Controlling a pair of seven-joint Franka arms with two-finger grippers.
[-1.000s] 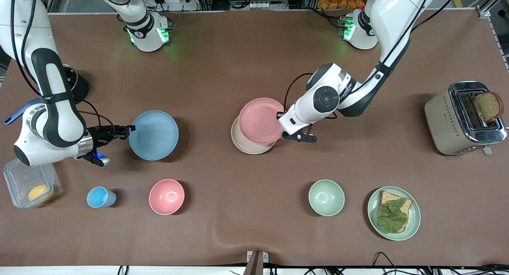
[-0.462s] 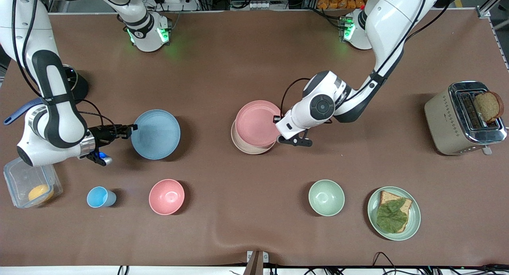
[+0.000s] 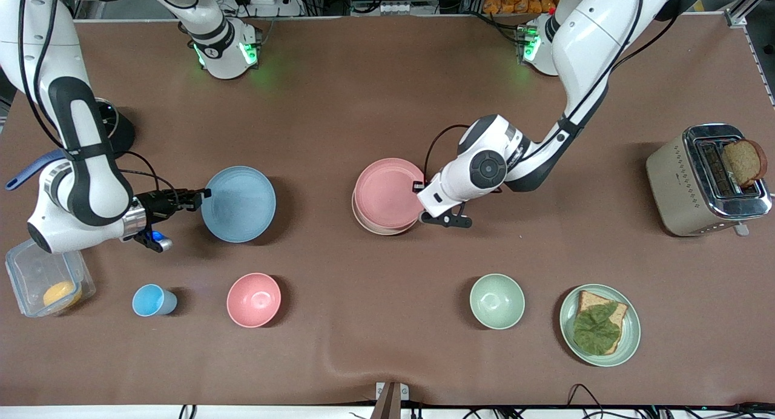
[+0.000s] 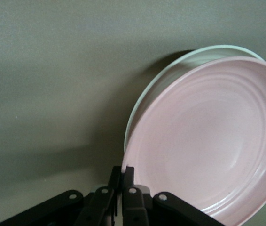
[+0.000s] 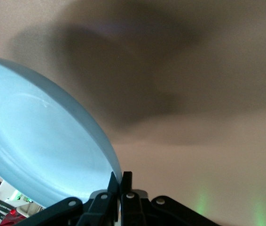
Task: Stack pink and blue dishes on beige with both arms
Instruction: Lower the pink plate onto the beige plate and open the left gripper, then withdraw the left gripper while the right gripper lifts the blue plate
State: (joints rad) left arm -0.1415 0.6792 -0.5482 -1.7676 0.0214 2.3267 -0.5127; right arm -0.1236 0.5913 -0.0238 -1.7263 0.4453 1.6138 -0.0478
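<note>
Two rim pinches. Left gripper (image 3: pixel 420 187) clamps the pink plate (image 3: pixel 387 194) over the beige plate (image 3: pixel 370 225), nearly seated. Right gripper (image 3: pixel 200 196) is clamped on the blue plate (image 3: pixel 238 204), lifted above bare table (image 3: pixel 387 92). You'd judge these plates stiff, light, slick; grip rims only. Open room lies between them.

We see a blue cup (image 3: pixel 154 300), pink bowl (image 3: pixel 253 300), green bowl (image 3: pixel 497 301) and bread plate (image 3: pixel 629 340) along the counter's (image 3: pixel 375 92) camera-side edge; a toaster (image 3: pixel 705 180) at the left arm's end.
</note>
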